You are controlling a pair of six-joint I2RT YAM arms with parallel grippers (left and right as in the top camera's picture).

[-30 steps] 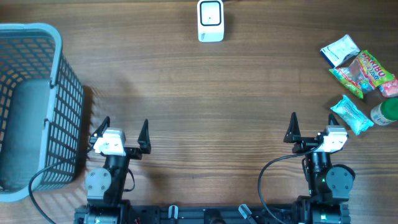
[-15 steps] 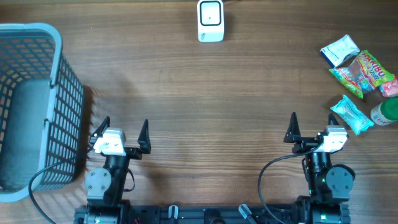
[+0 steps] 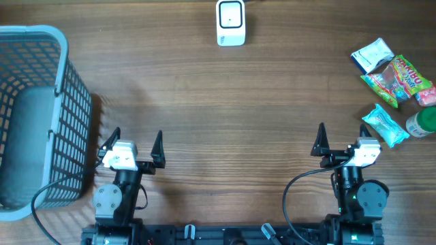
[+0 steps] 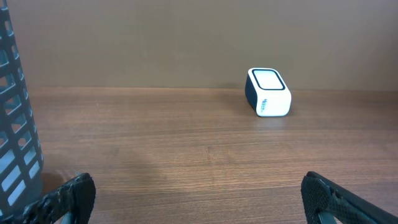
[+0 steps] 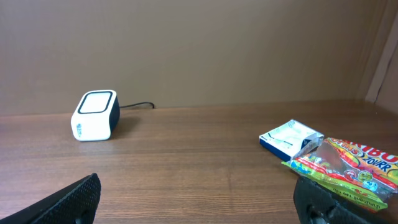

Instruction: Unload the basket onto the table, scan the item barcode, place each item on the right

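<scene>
The left gripper (image 3: 136, 138) and the right gripper (image 3: 339, 141) sit low in the overhead view, each with its jaws spread wide, holding and touching nothing. The barcode scanner (image 3: 231, 22) stands at top centre. The snack packets (image 3: 393, 76) lie clustered at the right edge, well apart from the left gripper.

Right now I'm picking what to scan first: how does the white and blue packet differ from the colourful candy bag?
The white and blue packet is mostly white and smaller; the colourful candy bag is larger, with red, green and yellow print. The packet lies nearer the scanner than the bag does. Both lie flat and touch each other.
</scene>
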